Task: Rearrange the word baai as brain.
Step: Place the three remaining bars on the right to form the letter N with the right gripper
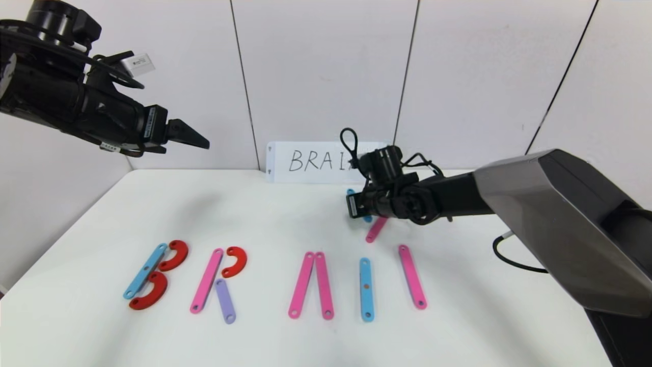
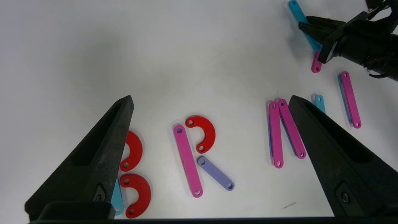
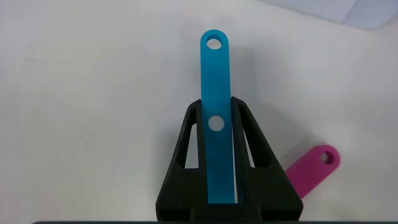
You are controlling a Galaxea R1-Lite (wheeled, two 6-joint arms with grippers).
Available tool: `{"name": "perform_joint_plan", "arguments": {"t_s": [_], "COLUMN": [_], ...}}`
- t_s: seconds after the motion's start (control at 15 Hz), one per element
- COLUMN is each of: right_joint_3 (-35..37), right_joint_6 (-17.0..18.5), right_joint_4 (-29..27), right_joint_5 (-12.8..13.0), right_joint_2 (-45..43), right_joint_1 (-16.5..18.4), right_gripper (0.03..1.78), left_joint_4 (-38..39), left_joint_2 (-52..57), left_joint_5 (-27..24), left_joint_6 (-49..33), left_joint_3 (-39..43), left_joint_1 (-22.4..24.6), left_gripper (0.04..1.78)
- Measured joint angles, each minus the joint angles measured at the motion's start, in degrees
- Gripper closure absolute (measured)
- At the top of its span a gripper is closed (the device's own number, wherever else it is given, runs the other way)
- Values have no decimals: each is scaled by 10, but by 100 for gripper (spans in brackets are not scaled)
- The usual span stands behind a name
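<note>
The plastic letters lie in a row near the table's front. A blue bar [image 1: 145, 270] with two red curves [image 1: 174, 255] makes a B. A pink bar [image 1: 206, 280], a red curve [image 1: 236, 261] and a purple bar [image 1: 224, 300] make an R. Two pink bars [image 1: 310, 284], a blue bar [image 1: 365, 289] and a pink bar [image 1: 412, 277] follow. My right gripper [image 3: 216, 102] is shut on another blue bar [image 3: 214, 71] low over the back of the table [image 1: 354, 204]. My left gripper [image 2: 211, 99] is open and empty, raised at the far left [image 1: 196, 138].
A short pink bar [image 1: 376, 229] lies beside the right gripper, also in the right wrist view [image 3: 311, 169]. The white card with handwritten BRAIN [image 1: 305, 162] stands against the back wall. The right arm's cable [image 1: 509, 257] hangs at the table's right edge.
</note>
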State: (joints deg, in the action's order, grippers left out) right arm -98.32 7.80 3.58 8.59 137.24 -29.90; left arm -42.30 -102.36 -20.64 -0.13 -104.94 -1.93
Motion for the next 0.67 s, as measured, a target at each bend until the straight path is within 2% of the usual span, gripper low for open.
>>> {"name": "perform_joint_plan", "arguments": {"t_s": [0.33,0.53,0.67], "right_joint_3": [61,165,254], "right_joint_6": [0,-1,-1], "right_joint_4": [1,10,26], "right_joint_5": [-1,-3,-15], "right_joint_2": [-90,-161,-209], "right_joint_1": [4,6,10], "right_gripper": [154,154,154], "left_joint_4": [1,1,0], "left_joint_2": [1,2,2], "left_joint_5": [0,0,0], "left_joint_6": [0,0,0], "left_joint_3": [-1,-1,-1], "left_joint_1": [0,0,0], "left_gripper": [8,8,8]}}
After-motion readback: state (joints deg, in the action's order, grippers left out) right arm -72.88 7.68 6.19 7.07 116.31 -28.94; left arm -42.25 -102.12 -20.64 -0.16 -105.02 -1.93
